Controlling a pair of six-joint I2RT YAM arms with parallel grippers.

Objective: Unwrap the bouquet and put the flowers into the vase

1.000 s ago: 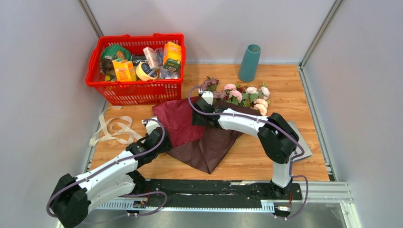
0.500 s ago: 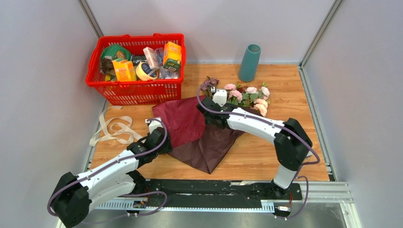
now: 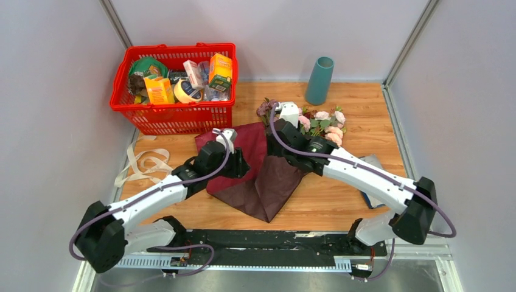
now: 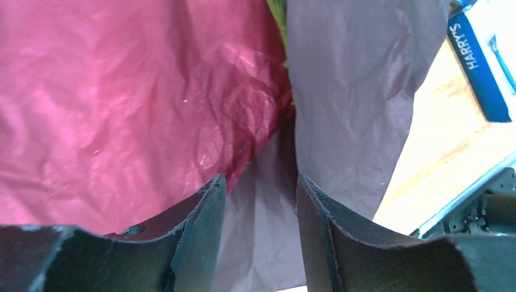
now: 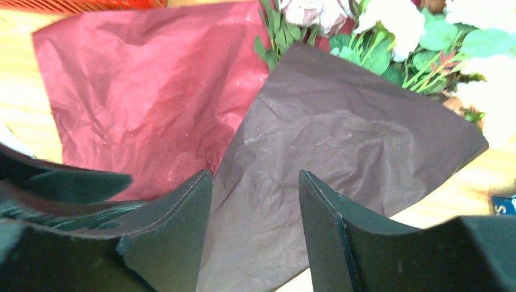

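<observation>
Grey walls close in a wooden table [image 3: 341,201]. From above, a red basket [image 3: 173,115] of groceries sits at the far left and the teal vase [image 3: 319,80] stands upright at the far edge, empty at its mouth. The flowers [image 3: 322,125] lie flat near the vase but apart from it, their stems running under the spread wrapping: a red sheet [image 3: 249,139] and a brown sheet [image 3: 268,191] that overlap. A cream ribbon [image 3: 143,163] lies loose on the table, left of the sheets. The left gripper [image 3: 238,165] is over the red sheet and the right gripper [image 3: 275,157] is over the brown one, just beside the blooms.

The left wrist view shows the jaws apart with nothing between them, poised over the line where red meets brown. A blue box [image 4: 481,61] lies beyond the brown sheet's edge.

The right wrist view shows those jaws also apart and empty, with brown paper showing through the gap. Green stems and pale blooms lie at the sheet's far edge.
</observation>
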